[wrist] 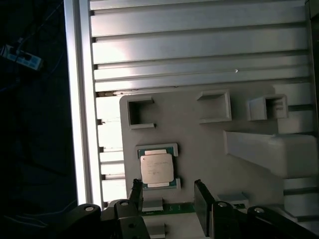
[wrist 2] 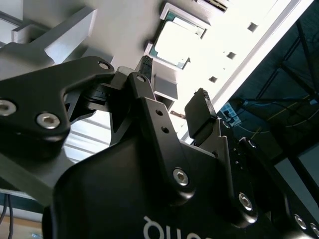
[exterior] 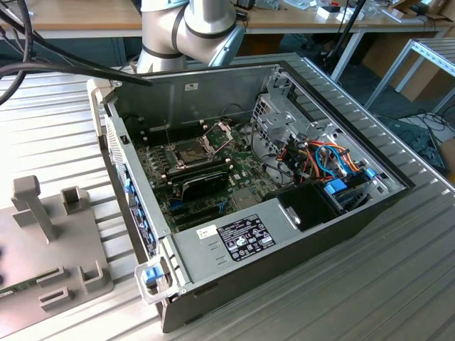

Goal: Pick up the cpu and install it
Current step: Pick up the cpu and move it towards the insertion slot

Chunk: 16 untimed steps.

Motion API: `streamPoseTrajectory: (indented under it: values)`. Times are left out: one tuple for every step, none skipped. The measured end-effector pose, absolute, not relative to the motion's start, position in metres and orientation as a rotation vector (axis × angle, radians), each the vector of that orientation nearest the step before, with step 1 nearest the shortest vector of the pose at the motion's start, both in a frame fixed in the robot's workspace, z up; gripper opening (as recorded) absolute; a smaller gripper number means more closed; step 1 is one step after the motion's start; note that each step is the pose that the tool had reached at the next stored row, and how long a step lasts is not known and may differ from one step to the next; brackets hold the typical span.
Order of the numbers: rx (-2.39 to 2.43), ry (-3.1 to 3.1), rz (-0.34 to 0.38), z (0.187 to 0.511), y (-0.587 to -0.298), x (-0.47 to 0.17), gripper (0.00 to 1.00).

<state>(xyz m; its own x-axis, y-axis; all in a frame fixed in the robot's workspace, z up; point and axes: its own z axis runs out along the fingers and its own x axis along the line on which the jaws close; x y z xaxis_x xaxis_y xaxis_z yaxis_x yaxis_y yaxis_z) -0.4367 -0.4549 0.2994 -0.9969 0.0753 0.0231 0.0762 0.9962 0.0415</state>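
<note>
Jaws apart over the fixture plate [wrist: 199, 142], with the cpu [wrist: 156, 169] just past their tips.
In the first wrist view the cpu lies flat in a green-edged nest [wrist: 174, 149] near the plate's edge. Faint print on its lid seems too dim to read. The gripper [wrist: 168, 199] is empty, its jaws spread, with the cpu nearer one of them. In the exterior view, a black label [exterior: 245, 238] sits on the near metal panel of the open computer case [exterior: 213, 85] beside the plate, its print too small to read.

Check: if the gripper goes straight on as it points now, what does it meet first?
Likely the cpu, or the grey fixture plate it lies on. In the first wrist view the open gripper points at that plate, with the cpu just ahead. Depth is unclear, so this is not certain.
</note>
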Motion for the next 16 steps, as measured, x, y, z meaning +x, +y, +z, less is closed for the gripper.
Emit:
streamPoseTrajectory:
  values:
    - [-0.118,-3.117,-0.066,0.298,-0.4549,-0.4368,0.54]
    - [-0.118,-3.117,-0.066,0.2978,-0.4549,-0.4368,0.54]
    - [-0.118,-3.117,-0.066,0.2977,-0.4549,-0.4368,0.54]
    - [-0.118,-3.117,-0.066,0.2975,-0.4549,-0.4368,0.54]
    - [-0.118,-3.117,-0.066,0.2975,-0.4549,-0.4367,0.54]
    - [-0.118,-3.117,-0.066,0.2975,-0.4549,-0.4367,0.54]
    - [-0.118,-3.117,-0.066,0.2975,-0.4549,-0.4368,0.54]
    - [-0.118,-3.117,-0.066,0.2975,-0.4549,-0.4368,0.54]
    - [-0.118,-3.117,-0.066,0.2975,-0.4549,-0.4368,0.54]
    - [-0.118,-3.117,-0.066,0.2975,-0.4549,-0.4368,0.54]
    - [-0.118,-3.117,-0.066,0.2974,-0.4549,-0.4368,0.54]
    - [-0.118,-3.117,-0.066,0.2974,-0.4549,-0.4367,0.54]
    - [-0.118,-3.117,-0.066,0.2974,-0.4549,-0.4368,0.54]
    - [-0.118,-3.117,-0.066,0.2974,-0.4549,-0.4367,0.54]
    - [-0.118,-3.117,-0.066,0.297,-0.4549,-0.4367,0.54]
    - [-0.118,-3.118,-0.067,0.296,-0.4549,-0.4367,0.54]
